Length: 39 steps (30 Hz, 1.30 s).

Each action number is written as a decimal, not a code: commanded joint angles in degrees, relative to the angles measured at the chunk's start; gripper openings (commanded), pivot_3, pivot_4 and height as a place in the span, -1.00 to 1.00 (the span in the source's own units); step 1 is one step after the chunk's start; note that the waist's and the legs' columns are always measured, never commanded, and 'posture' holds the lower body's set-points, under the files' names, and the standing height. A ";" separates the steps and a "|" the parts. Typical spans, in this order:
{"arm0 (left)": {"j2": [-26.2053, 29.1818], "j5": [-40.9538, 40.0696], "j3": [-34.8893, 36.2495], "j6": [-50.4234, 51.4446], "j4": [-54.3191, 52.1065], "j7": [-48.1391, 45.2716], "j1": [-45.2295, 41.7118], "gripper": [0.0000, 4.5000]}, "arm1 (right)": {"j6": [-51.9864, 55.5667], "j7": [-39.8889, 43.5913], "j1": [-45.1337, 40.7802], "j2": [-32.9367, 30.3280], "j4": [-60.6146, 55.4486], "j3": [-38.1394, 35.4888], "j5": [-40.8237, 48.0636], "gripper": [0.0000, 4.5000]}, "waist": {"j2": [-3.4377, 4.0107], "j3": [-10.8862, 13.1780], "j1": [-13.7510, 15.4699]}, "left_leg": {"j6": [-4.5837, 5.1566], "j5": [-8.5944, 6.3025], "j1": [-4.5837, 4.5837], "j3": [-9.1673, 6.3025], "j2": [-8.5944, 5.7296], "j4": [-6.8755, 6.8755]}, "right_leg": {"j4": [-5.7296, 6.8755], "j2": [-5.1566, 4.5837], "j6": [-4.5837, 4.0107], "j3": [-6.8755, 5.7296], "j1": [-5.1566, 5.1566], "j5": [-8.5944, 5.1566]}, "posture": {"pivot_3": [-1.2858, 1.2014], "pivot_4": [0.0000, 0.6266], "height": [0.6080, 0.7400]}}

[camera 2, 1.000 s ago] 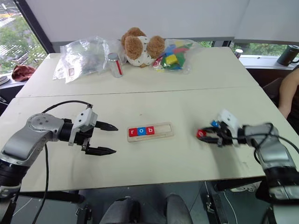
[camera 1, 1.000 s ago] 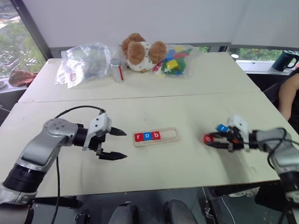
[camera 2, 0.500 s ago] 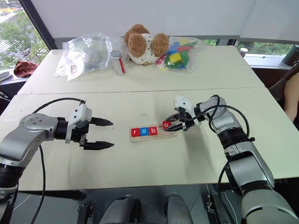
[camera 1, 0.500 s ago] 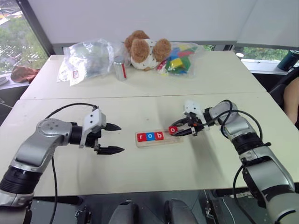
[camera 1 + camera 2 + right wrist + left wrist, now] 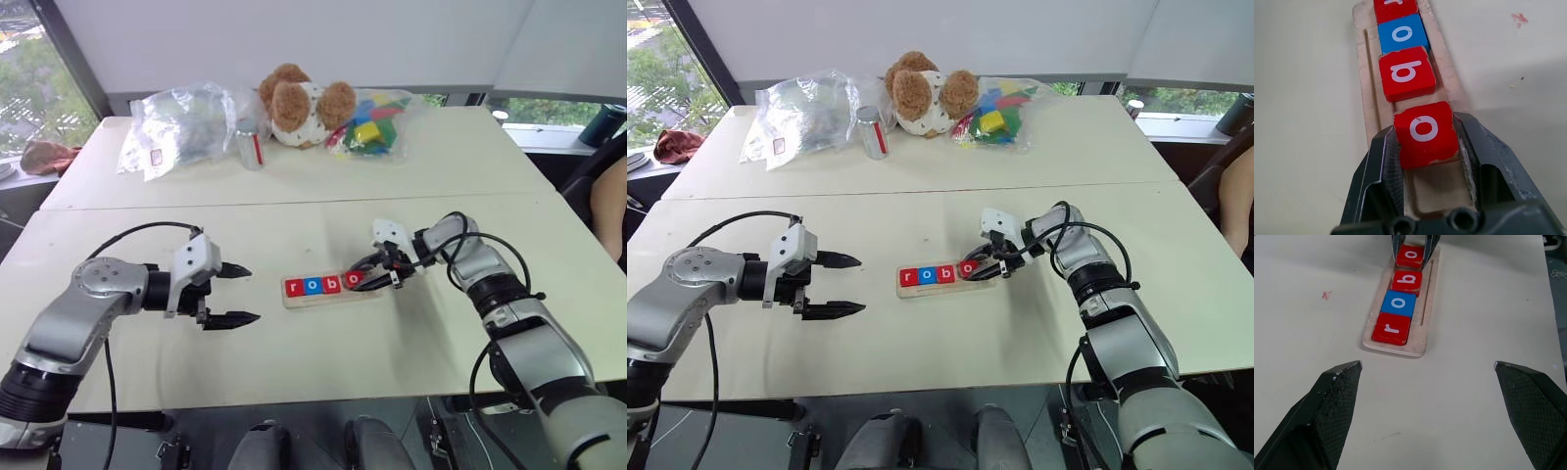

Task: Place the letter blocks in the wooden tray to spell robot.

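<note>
Progress: we judge the word nearly spelled; r, o and b sit in a row in the slot of the wooden tray (image 5: pixel 1422 328), and we are lowering the fourth tile in beside the b.
Tile in hand: our right gripper (image 5: pixel 1426 161) is clamped on the red o tile (image 5: pixel 1425 131), one finger on each side, tile over the slot just past the red b tile (image 5: pixel 1404 72).
Tiles seated: we count three — red r tile (image 5: pixel 1391 328), blue o tile (image 5: pixel 1399 303), red b.
Tiles in sight: four in all; we see no t tile now.
Left to do: release this o, then fetch and seat the t.
Empty slot: room remains past the o.
Tray place: mid-table, between our two grippers.
Left gripper (image 5: pixel 235 294): fingers wide apart, holding nothing, pointing at the tray's r end.
</note>
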 commanded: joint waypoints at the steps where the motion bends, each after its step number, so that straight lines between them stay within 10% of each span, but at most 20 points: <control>1: 0.07 -1.10 1.39 -0.09 -1.35 0.30 0.33 1.00 | -0.12 -0.01 -1.29 0.84 -0.23 -0.69 0.05 -0.50 | 0.00 0.00 -0.02 | 0.00 0.00 0.00 0.00 0.00 0.00 | 0.00 0.00 0.00 0.00 0.00 0.00 | 0.03 -0.52 1.00; 12: -0.55 -0.63 1.01 -0.64 -0.63 0.68 0.49 1.00 | 0.11 -0.82 -1.71 2.40 0.26 -0.85 -0.12 -0.50 | 0.00 0.00 -0.05 | -0.01 0.01 0.01 0.00 0.00 0.00 | 0.01 0.00 0.00 0.00 0.00 0.00 | 0.03 -0.52 1.00; 19: -0.79 -0.53 1.13 -0.96 -0.31 1.09 0.74 1.00 | 0.09 -1.00 -2.20 2.04 0.01 -1.42 0.13 0.96 | 0.00 0.00 -0.06 | -0.01 0.01 0.01 0.01 0.00 0.00 | 0.01 0.00 0.00 0.00 0.00 0.00 | 0.03 -0.52 1.00; 39: -2.10 -0.45 0.63 -0.21 -0.19 2.11 -0.28 1.00 | 0.93 -4.33 -0.87 4.27 -3.91 -2.04 -0.02 0.96 | 0.00 0.00 -0.03 | -0.02 0.01 0.01 0.00 0.00 -0.01 | 0.01 0.00 0.00 0.00 0.00 0.00 | 0.03 -0.52 1.00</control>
